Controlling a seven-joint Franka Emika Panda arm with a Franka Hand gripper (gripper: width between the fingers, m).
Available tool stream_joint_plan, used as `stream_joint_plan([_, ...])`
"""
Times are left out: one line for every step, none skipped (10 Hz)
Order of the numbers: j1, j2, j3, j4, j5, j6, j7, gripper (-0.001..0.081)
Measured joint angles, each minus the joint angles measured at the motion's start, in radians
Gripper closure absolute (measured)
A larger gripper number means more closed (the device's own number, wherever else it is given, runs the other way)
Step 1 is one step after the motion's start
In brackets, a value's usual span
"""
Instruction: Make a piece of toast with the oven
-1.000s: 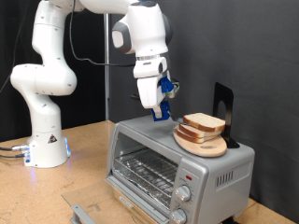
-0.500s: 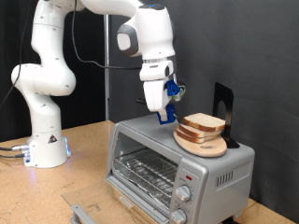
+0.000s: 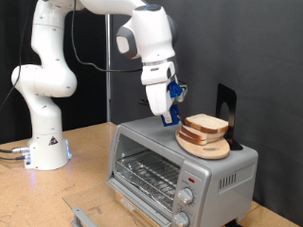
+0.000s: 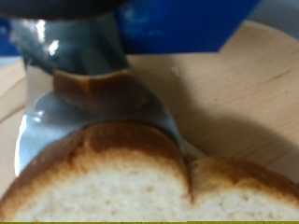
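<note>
The stack of toast (image 3: 205,124) slices lies on a round light-wood board (image 3: 204,148) on top of the silver oven (image 3: 222,175). My gripper (image 3: 167,116) hangs just to the exterior view's left of the toast, fingers pointing down at the oven top, with a metal spatula between them. In the wrist view the toast (image 4: 140,182) fills the foreground, with the board (image 4: 238,93) behind it and a shiny metal spatula blade at the crust. The oven's wire rack (image 3: 147,175) shows through its front.
A black upright holder (image 3: 225,106) stands behind the board on the oven top. The oven knobs (image 3: 183,200) sit down its right front. The arm's white base (image 3: 47,142) stands on the wooden table at the exterior view's left. A grey part (image 3: 80,213) lies at the bottom edge.
My gripper has moved a little to the exterior view's right, closer to the toast. The toast and board have not moved.
</note>
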Motion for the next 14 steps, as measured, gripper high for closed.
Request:
stream_joint_plan([0.021,-0.01,-0.036,-0.01,0.043,-0.01,-0.055,0.0537])
stream_joint_plan([0.04,-0.025,-0.071,-0.02,0.083,-0.021,-0.103,0.0537])
stream_joint_plan([0.054,-0.042,-0.102,-0.03,0.115,-0.037,-0.143,0.0537])
stream_joint_plan([0.065,-0.059,-0.129,-0.038,0.14,-0.051,-0.173,0.0537])
stream_joint_plan([0.075,-0.08,-0.159,-0.046,0.171,-0.07,-0.206,0.0537])
stream_joint_plan([0.086,-0.1,-0.19,-0.056,0.204,-0.083,-0.239,0.0537])
stream_joint_plan([0.096,-0.12,-0.217,-0.067,0.237,-0.092,-0.268,0.0537])
stream_joint_plan([0.111,-0.143,-0.238,-0.079,0.263,-0.101,-0.286,0.0537])
stream_joint_plan([0.108,-0.141,-0.234,-0.079,0.258,-0.101,-0.284,0.0537])
stream_joint_plan([0.108,-0.138,-0.235,-0.08,0.261,-0.101,-0.288,0.0537])
stream_joint_plan([0.108,-0.137,-0.246,-0.08,0.275,-0.101,-0.306,0.0537])
stream_joint_plan([0.106,-0.137,-0.268,-0.079,0.283,-0.111,-0.326,0.0537])
stream_joint_plan([0.099,-0.135,-0.295,-0.078,0.283,-0.132,-0.344,0.0537])
stream_joint_plan([0.086,-0.132,-0.323,-0.074,0.283,-0.151,-0.364,0.0537])
